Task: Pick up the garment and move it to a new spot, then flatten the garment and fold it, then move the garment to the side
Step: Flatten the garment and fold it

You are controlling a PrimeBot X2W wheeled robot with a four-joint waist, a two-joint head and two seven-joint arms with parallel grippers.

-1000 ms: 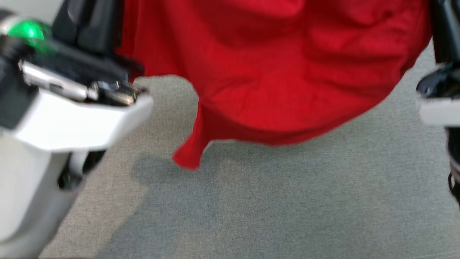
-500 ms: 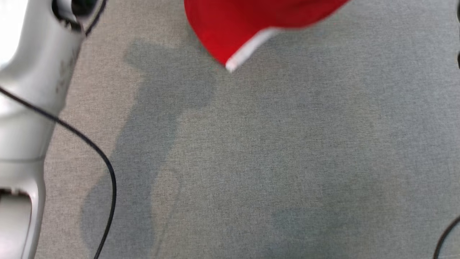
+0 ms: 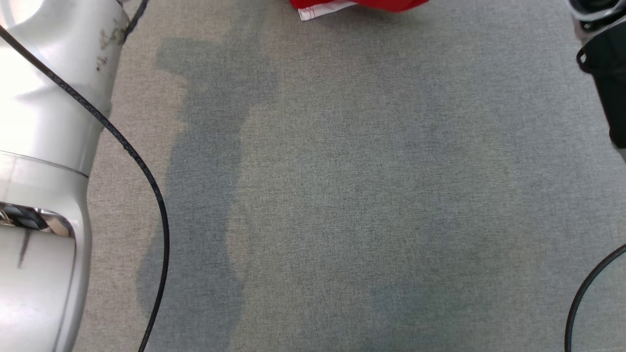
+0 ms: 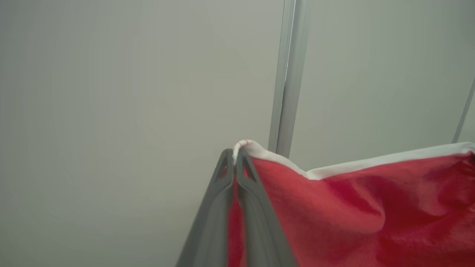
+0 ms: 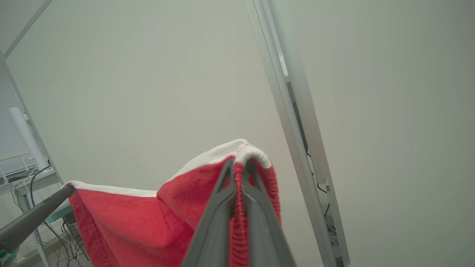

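open room: the grey surface (image 3: 342, 195) is lying wide open in the head view, from the centre out to 6 o'clock, with only soft shadows falling across it.
edges: that surface is running past the frame on every side, so I can't tell where it's ending.
9 o'clock side: the pale left forearm (image 3: 39, 122) is taking up everything from 11 down to 7 o'clock. A black cable (image 3: 137, 161) is looping along beside it over the surface.
right side: a dark part of the right arm (image 3: 606, 73) is poking in at 2 o'clock, and a second cable (image 3: 582, 293) is curving in at 4 o'clock.
garment: red with white trim. Its low end (image 3: 362, 4) is peeking in at 12 o'clock in the head view, and I can't tell if it's brushing the surface. In the wrist views it's hanging stretched between both grippers, up in front of a pale wall (image 4: 130, 111).
background stuff: a metal post (image 4: 287, 74) is standing behind the cloth at 12 o'clock in the left wrist view. A desk with tangled wires (image 5: 33, 178) is sitting at 8 o'clock in the right wrist view.
left gripper (image 4: 234, 154): fingers pressed together, pinching a white-trimmed corner, with the trim sticking out past the tips.
right gripper (image 5: 240, 163): clamped tight on another bit of the hem, and the trim is folding over its tips.
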